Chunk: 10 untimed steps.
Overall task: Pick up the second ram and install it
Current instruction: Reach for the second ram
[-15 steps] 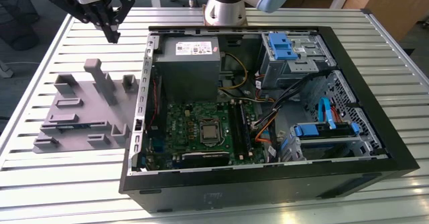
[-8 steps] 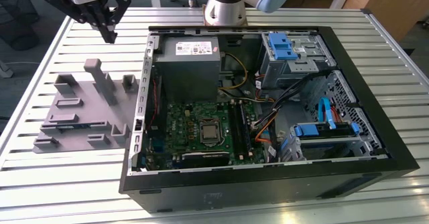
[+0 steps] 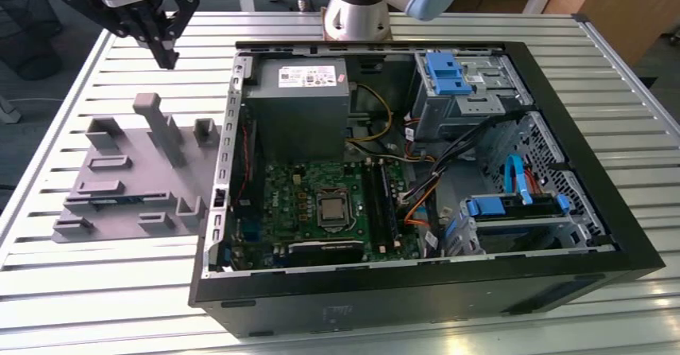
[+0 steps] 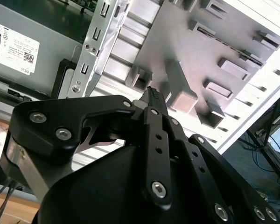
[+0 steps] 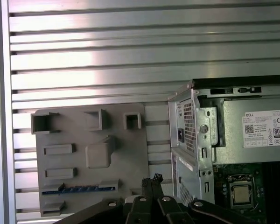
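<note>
- At the exterior view's left, the tool (image 3: 165,55) hangs high over the slatted metal worktop (image 3: 95,291), above the far end of the grey holder. Its fingers look pressed together to one point and carry nothing, which reads as a pose for looking down before a grasp.
- Below it lies the grey holder (image 3: 127,180), a moulded plate of raised pockets and posts. Each pocket is apparently shaped to present one part in a known place.
- The second ram (image 5: 79,189) stands on edge in a narrow slot near one corner of that holder. In the first wrist view its blue-green edge faces up, so the long edge is free for fingers. It is well apart from the tool and not yet picked up.
- Next comes the open computer case (image 3: 425,299), laid on its side so its inside can be reached from above.
- At the far end of the case sits the power supply (image 3: 302,112). Its white label (image 3: 302,75) is the one clear piece of writing, with dense print, a small square code and certification marks.
- Nearer lies the green motherboard (image 3: 292,196). The long black memory slots (image 3: 381,204) run along its side toward the exterior view's right, and they are judged to be where the stick belongs.
- At the exterior view's right are the bright blue drive-bay clips (image 3: 447,72), with no writing legible on them.
</note>
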{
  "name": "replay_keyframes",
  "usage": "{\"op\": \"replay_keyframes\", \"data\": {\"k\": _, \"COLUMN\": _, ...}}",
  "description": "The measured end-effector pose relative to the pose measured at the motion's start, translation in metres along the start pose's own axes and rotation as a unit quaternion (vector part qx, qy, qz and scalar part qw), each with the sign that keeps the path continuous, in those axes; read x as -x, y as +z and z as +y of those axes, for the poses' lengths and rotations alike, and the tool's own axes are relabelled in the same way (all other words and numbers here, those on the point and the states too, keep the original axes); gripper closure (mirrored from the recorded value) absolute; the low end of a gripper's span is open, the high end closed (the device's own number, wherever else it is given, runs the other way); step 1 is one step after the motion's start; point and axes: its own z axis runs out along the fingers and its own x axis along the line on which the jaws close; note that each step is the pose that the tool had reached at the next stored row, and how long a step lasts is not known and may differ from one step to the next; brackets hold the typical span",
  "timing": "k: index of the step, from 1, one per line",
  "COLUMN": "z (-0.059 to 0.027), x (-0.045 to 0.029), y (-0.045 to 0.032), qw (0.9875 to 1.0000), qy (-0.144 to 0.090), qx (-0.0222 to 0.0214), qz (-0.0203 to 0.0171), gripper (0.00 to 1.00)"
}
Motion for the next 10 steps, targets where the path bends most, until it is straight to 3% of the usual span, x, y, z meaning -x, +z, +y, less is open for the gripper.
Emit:
{"op": "replay_keyframes", "data": {"k": 6, "z": -0.0003, "x": -0.0048, "y": -0.0001, "qw": 1.0000, "qy": 0.000, "qx": -0.0001, "qz": 0.0000, "gripper": 0.89}}
{"op": "replay_keyframes", "data": {"k": 10, "z": -0.0004, "x": -0.0053, "y": -0.0001, "qw": 1.0000, "qy": 0.000, "qx": -0.0047, "qz": -0.0003, "gripper": 0.89}}
